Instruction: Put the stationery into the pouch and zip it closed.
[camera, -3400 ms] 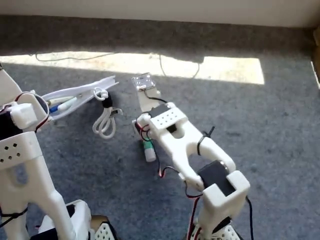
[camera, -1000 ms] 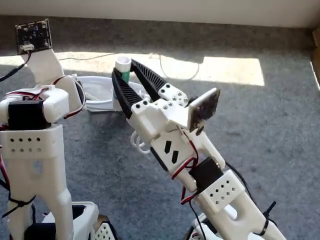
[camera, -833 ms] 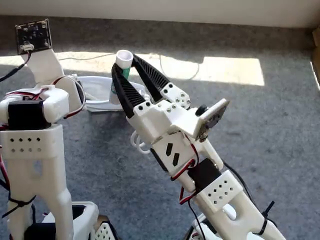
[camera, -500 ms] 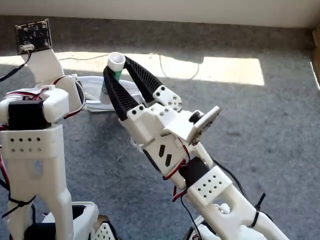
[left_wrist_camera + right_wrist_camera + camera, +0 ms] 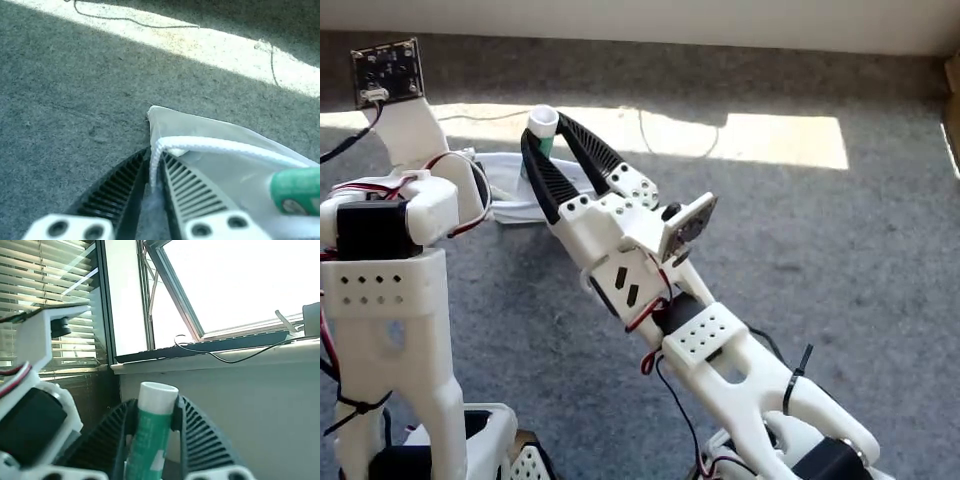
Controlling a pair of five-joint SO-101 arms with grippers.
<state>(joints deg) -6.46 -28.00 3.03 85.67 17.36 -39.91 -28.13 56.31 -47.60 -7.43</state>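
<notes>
Grey carpet covers the floor, with a band of sunlight across the back and a thin cable trailing through it.

From above I count two white arms, one pouch and one stick. The right claw is raised over the carpet, its two black ribbed fingers clamped on a green stick with a white cap, held upright. Just below and beside it hangs the pale pouch, held up off the carpet, one end tucked behind the left arm. From here I cannot make out anything inside it.

The left wrist camera shows what the arm hides from above. The left claw is pinched shut on the pouch's corner, right at its white corded edge, and that corner is lifted off the carpet. The stick's green end hangs close over the pouch's translucent side; whether it touches I cannot tell. The pouch's contents do not show here either.

The right wrist camera looks up at the room. The stick stands between the two fingers, white cap on top. Behind it are a window, slatted blinds, a sill with a cable lying along it, and part of the left arm close by.
</notes>
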